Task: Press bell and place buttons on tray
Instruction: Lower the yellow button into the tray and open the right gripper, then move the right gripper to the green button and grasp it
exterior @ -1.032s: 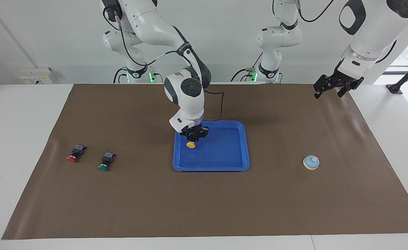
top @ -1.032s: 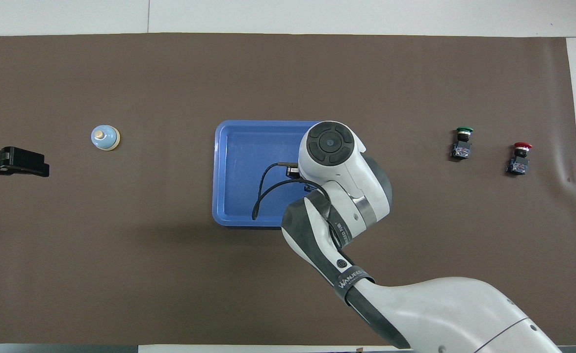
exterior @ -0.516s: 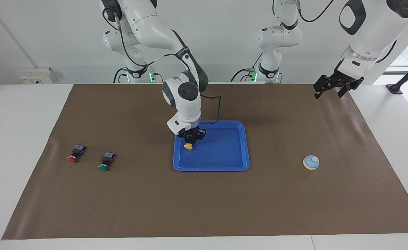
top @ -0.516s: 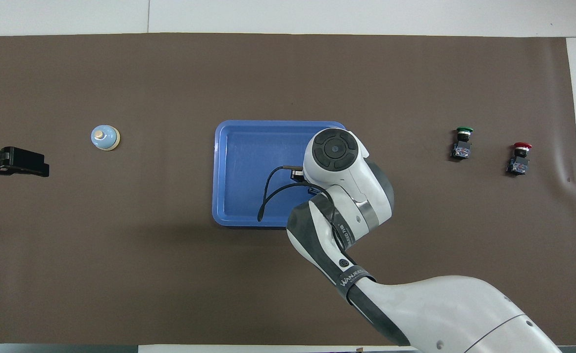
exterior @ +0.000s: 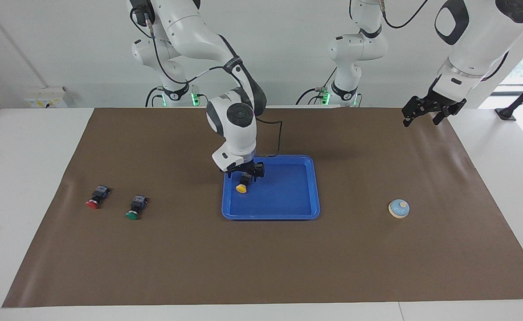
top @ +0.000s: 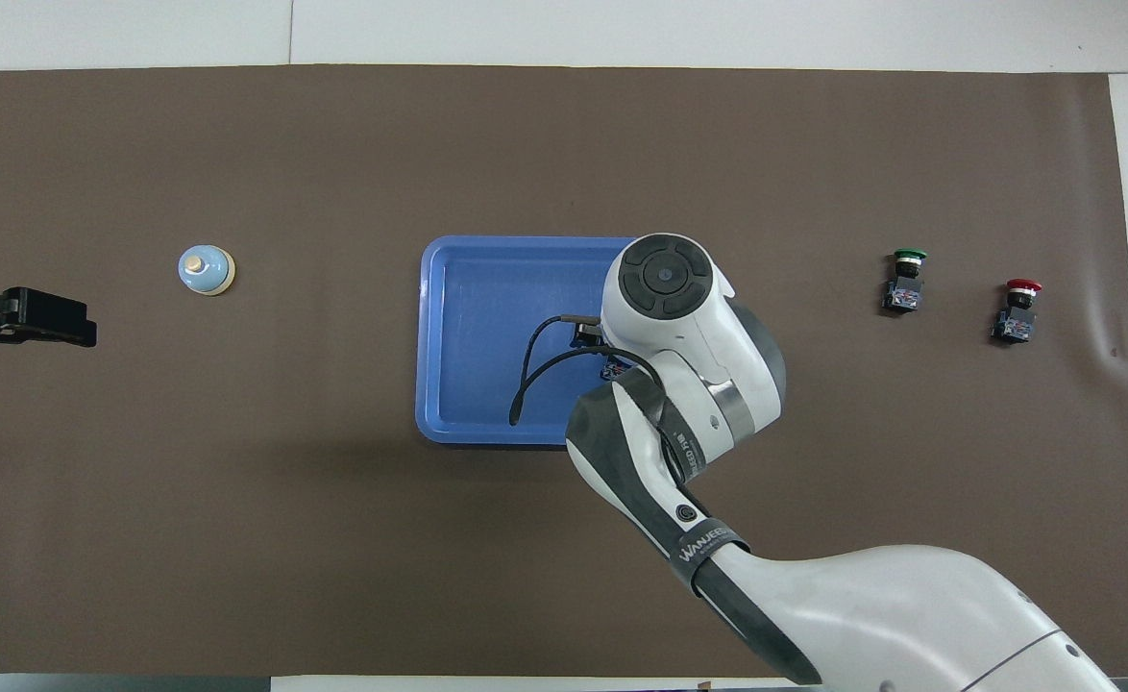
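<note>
Now that my right claw (exterior: 243, 172) is spreading open and letting go, the yellow button (exterior: 242, 187) is lying in the tray (exterior: 288, 209). Red and green buttons are waiting on the tabletop; my left claw (exterior: 426, 111) is hanging open, empty.

Open mat (exterior: 288, 258) around bell (exterior: 398, 208)

With 12 o'clock pointing away from the robots: the tray (top: 468, 336) sits at the centre of the mat (top: 564, 557). The first button (exterior: 242, 187) lies in the tray at its 3 o'clock side. The second button (top: 906, 281) and third button (top: 1018, 312) lie on the mat at 3 o'clock of the tray. The bell (top: 206, 270) lies at 9 o'clock.
</note>
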Available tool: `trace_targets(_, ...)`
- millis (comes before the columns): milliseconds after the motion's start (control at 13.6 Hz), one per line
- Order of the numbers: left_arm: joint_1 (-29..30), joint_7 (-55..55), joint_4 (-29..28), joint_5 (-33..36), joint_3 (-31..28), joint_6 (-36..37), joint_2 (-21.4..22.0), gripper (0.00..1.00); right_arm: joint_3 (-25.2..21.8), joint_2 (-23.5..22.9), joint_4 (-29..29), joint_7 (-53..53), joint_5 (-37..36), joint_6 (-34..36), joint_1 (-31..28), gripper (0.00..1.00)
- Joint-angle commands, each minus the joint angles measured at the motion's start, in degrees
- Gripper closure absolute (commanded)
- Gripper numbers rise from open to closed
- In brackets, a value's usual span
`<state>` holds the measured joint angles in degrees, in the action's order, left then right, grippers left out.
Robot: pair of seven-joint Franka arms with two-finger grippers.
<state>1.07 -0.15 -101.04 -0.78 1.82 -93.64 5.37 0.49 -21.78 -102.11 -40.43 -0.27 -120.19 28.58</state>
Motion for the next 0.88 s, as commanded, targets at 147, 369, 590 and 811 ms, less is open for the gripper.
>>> trace_targets(147, 0.07, -0.47, -0.48, -0.01, -0.06, 0.21, 0.69, 0.0, 0.3, 4.54, 5.78, 1.13, -1.3, 9.36, -9.92, 0.0)
trace_targets(369, 0.07, -0.47, -0.48, -0.01, -0.06, 0.21, 0.69, 0.0, 0.39, 5.95, 5.43, 9.72, -1.66, 10.33, -17.92, 0.0)
trace_targets(590, 0.07, -0.47, -0.48, -0.01, -0.06, 0.21, 0.69, 0.0, 0.3, 6.74, 2.46, 22.46, -1.75, 9.29, -25.48, 0.0)
trace_targets(811, 0.07, -0.47, -0.48, -0.01, -0.06, 0.21, 0.69, 0.0, 0.3, 8.15, -4.29, 32.06, -2.54, 1.84, -31.28, 0.0)
